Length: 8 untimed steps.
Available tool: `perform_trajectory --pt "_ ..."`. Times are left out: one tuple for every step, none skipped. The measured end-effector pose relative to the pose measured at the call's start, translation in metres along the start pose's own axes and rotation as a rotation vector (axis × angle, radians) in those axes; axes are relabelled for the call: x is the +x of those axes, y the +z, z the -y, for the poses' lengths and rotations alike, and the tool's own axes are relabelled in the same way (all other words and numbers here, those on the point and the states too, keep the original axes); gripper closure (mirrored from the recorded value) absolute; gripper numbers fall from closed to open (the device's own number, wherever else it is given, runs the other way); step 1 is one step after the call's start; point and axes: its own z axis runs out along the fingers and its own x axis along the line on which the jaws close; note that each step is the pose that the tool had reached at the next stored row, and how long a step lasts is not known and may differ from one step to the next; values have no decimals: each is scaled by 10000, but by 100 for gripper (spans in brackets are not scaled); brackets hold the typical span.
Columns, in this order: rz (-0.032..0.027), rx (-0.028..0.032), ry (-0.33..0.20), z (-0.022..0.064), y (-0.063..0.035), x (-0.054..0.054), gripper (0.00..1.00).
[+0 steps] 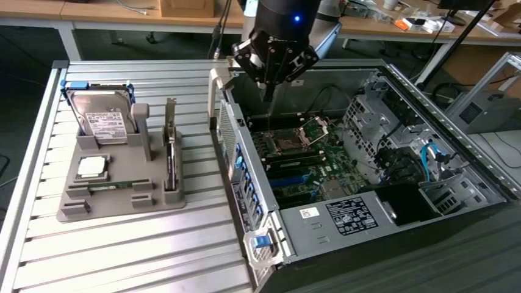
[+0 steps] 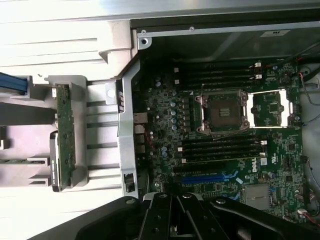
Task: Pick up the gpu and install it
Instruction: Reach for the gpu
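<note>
Grey plastic rack [image 1: 114, 204] on the slatted metal table [image 1: 122, 256] holds the gpu [image 1: 172, 155] upright on its edge, at nine o'clock from the open computer case [image 1: 230, 125] in the exterior view. At the case's twelve o'clock end, the black gripper [image 1: 269, 91] hangs over the motherboard [image 1: 301, 159]. Its fingers are pinched together on nothing, well apart from the gpu.

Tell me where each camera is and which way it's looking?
Exterior view: high up off the arm, looking down on the table, tray and open case; the arm's end effector hangs over the case.
Wrist view: on the wrist, looking down at the motherboard; the shut end effector shows.
Shared: both see the motherboard, the gpu in its tray and the end effector.
</note>
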Motion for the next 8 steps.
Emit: perform_trajectory --pt "0 0 -1 0 0 2 89" --pt "0 0 0 0 0 5 89" --pt "0 0 0 1 0 8 89" --pt "0 0 0 1 0 9 89" --pt "0 0 -1 1 0 10 89" --pt "0 0 0 1 0 12 89" --pt "0 0 0 1 0 13 89" --pt "0 0 0 1 -1 15 89"
